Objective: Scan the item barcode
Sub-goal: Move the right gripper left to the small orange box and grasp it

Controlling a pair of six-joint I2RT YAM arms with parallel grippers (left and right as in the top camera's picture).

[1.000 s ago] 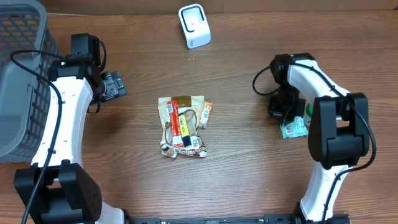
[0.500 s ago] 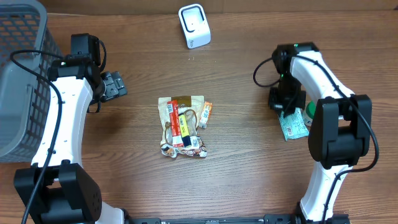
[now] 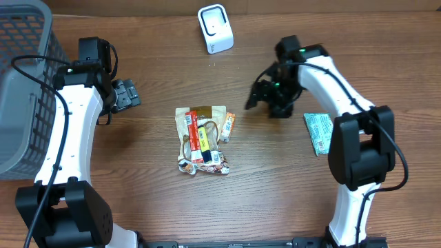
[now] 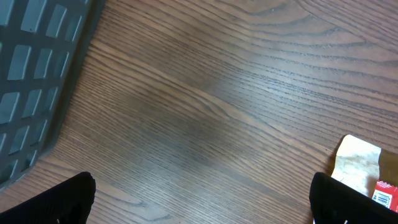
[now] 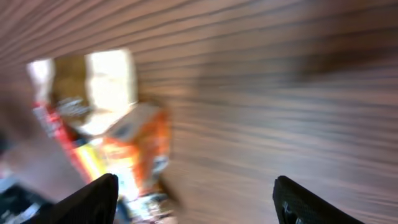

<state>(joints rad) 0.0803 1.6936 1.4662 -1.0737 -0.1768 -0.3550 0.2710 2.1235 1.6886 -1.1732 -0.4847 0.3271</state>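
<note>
we see a matt, grained wooden counter [image 3: 151, 207], a grey plastic lattice basket [image 3: 21, 41], glossy printed snack wrappers [image 3: 201, 138], and a smooth white plastic scanner [image 3: 215, 29].

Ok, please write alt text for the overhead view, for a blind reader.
A pile of snack packets lies on the table between two robot arms, the open right tool beside it, empty. A green packet lies flat by the right arm; a white scanner stands at the far edge, a grey basket at the left.
</note>
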